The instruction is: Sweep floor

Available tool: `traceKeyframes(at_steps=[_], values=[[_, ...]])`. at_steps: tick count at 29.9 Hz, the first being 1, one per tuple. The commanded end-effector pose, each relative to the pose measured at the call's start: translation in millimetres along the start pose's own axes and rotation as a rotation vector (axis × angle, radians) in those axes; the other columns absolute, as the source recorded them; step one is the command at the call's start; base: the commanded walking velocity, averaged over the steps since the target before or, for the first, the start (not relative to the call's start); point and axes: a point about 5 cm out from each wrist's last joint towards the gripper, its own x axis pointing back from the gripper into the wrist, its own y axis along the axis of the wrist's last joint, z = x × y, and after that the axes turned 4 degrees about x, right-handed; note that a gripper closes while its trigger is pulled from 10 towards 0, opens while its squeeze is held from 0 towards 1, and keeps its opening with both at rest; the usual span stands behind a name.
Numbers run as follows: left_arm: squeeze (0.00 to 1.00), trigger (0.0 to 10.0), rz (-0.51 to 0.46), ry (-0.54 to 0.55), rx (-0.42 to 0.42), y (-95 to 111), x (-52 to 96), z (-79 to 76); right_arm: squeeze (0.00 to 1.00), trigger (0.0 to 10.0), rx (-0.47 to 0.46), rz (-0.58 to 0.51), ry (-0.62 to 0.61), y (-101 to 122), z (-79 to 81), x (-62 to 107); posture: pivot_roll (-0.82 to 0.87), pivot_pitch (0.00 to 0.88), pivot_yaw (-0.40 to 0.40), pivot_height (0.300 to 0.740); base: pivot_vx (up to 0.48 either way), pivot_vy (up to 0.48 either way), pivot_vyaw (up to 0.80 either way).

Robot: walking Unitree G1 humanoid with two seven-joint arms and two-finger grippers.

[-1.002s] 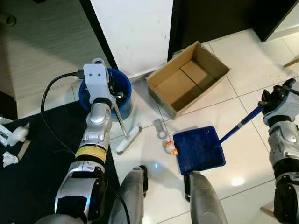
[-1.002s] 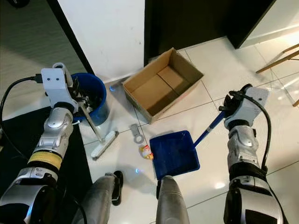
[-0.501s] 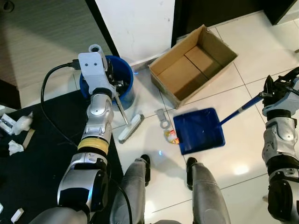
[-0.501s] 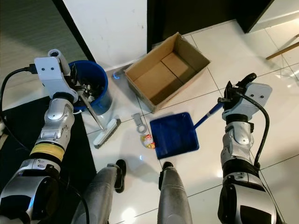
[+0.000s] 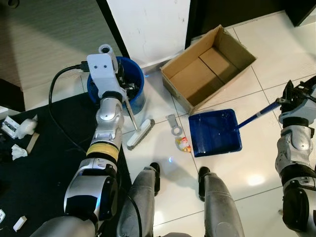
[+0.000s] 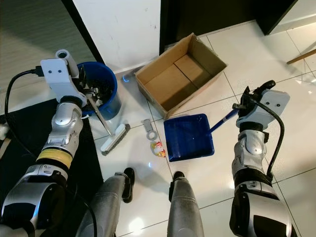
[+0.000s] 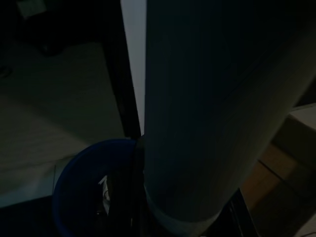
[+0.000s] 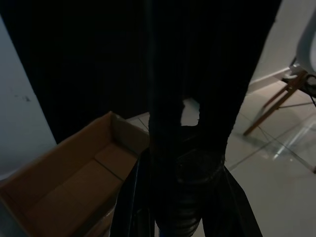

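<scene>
My left gripper (image 5: 123,94) is shut on the thin handle of a hand brush (image 5: 139,134), just in front of a blue bucket (image 5: 136,81). The brush head rests on the white tiles. On the right, my right gripper (image 5: 288,98) is shut on the blue handle of a blue dustpan (image 5: 216,132), which lies flat on the floor. A small colourful scrap of trash (image 5: 183,143) lies at the pan's left edge. A flat grey metal piece (image 5: 172,125) sits between brush and pan. The left wrist view shows the pale handle (image 7: 212,108) up close.
An open, empty cardboard box (image 5: 207,66) stands just beyond the dustpan, by a white wall (image 5: 148,24). A black mat (image 5: 29,187) with white scraps (image 5: 19,128) covers the floor at left. My own feet (image 5: 154,174) stand below the trash. A wooden chair leg (image 6: 301,55) shows far right.
The camera has shifted. The dustpan was lifted and swung, and now lies flat closer to the box. The brush head has stayed about as far from the trash as before.
</scene>
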Motion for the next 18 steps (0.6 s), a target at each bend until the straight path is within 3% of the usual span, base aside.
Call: traceKeyframes(at_steps=[1,7,11,18], values=[[0.00,10.0,0.125,-0.005,0.036,-29,13.9,-7.8,0.00,10.0,0.010,0.100,-0.026,-22,-5.1,18.0,0.15,0.440,0.080,0.740,0.000,0.000,0.00],[0.00,10.0,0.126,-0.022,0.012,-31,13.7,-16.0,0.00,10.0,0.002,0.118,-0.062,-25,-6.7,19.5,0.15,0.441,0.084,0.740,0.000,0.000,0.00],[0.00,10.0,0.097,-0.055,-0.189,-32,13.8,-39.1,0.00,10.0,0.010,0.125,-0.074,-26,-7.4,20.0,0.14,0.440,0.085,0.740,0.000,0.000,0.00],[0.00,10.0,0.028,-0.030,-0.306,-30,19.5,-76.7,0.00,10.0,0.010,0.136,-0.086,-27,-7.5,20.6,0.14,0.430,0.085,0.740,0.000,0.000,0.00]])
